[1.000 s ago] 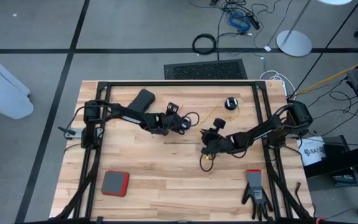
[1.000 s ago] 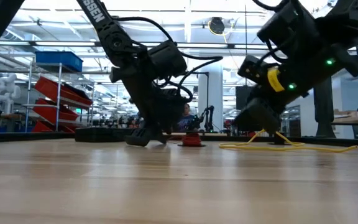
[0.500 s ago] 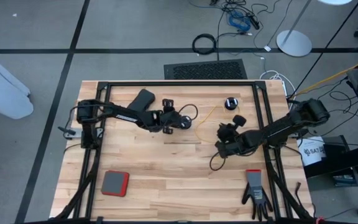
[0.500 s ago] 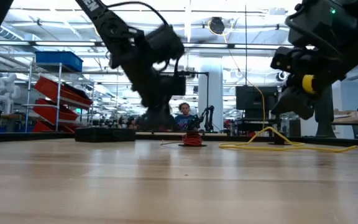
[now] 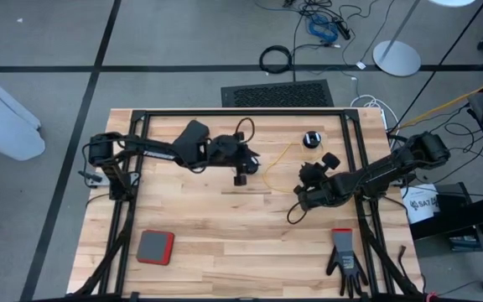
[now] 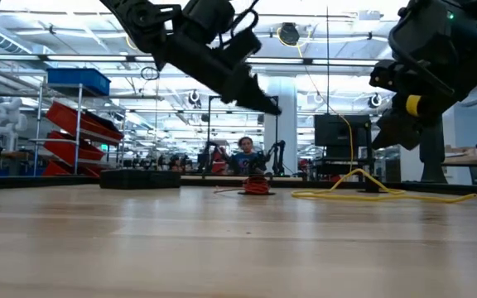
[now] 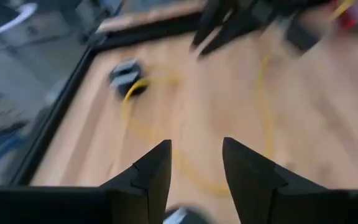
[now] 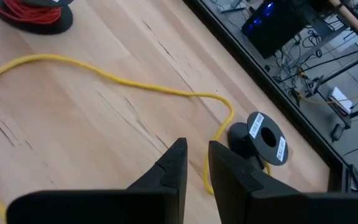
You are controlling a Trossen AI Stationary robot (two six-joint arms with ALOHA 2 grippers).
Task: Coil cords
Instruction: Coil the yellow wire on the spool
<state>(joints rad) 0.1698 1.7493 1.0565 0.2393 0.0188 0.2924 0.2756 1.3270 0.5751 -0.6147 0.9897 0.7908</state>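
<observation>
Cords: the yellow cord [image 8: 123, 81] lies loose across the worktop [image 5: 225, 243] in long bends, not yet wound. The reddish-orange cord [image 8: 33, 14] is bunched in a pile on its own reel.
Yellow reel: the small black reel [image 8: 263, 140] lies near the far right of the worktop with the yellow cord running into it. The cord looks tethered there, so winding probably has to work back toward this reel.
Left claw: the left claw [image 7: 196, 146] hangs above the middle of the worktop and faces the yellow loop and its reel. Its fingers are apart and I see nothing clamped between them. Its height and aim suggest it is lining up on the cord, not gripping it.
Right claw: the right claw [image 8: 196, 146] hovers well above the wood, right of centre, pointed at the bend of yellow cord beside the reel. A narrow gap separates its fingers and it holds nothing.
Why so placed: both arms face the yellow cord from opposite sides. One could probably steady the reel while the other gathers slack.
Writing: pale labels on the yellow reel's face carry print too small to read. The white bucket [image 5: 422, 204] off the right edge has dark lettering I cannot make out.
</observation>
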